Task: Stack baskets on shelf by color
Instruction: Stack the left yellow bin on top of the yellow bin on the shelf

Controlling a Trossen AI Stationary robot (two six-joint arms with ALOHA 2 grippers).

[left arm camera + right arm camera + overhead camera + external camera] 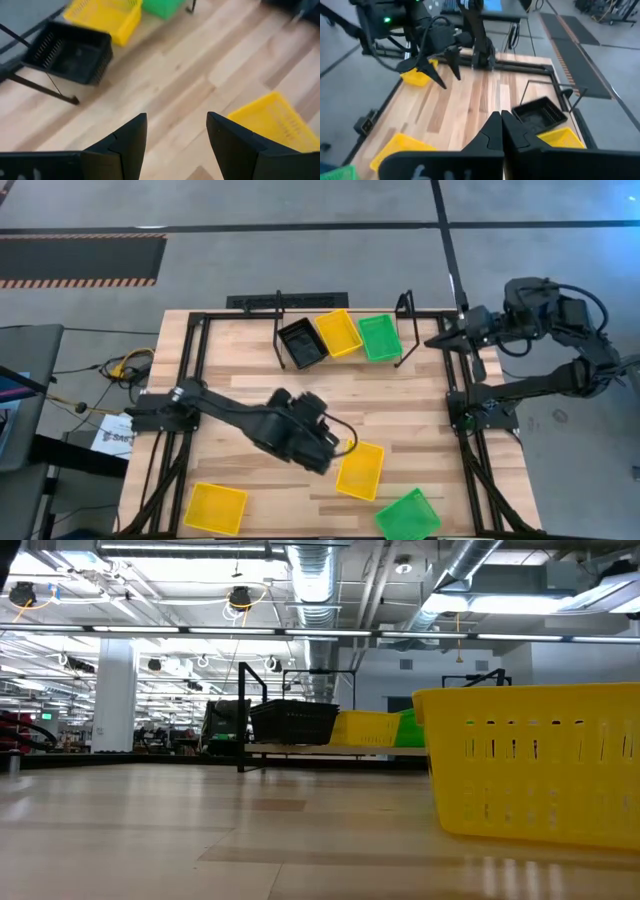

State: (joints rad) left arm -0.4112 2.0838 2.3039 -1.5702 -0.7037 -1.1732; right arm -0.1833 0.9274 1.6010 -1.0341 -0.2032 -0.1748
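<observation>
Yellow basket point(360, 470): mesh sides, flared rim | left tool point(335, 455): wide, empty | right tool point(437, 340): pinched closed

Grey concrete floor point(300, 260); ceiling ducts point(315, 580), perhaps strip lights.

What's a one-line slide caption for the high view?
Left gripper open beside a yellow basket; three baskets on the shelf.

High view: straight down over the whole table point(400, 395).
Low view: tabletop level, facing the shelf point(262, 705).
Wrist views: each looks past its own fingers.
Shared: shelf in all four.
</observation>
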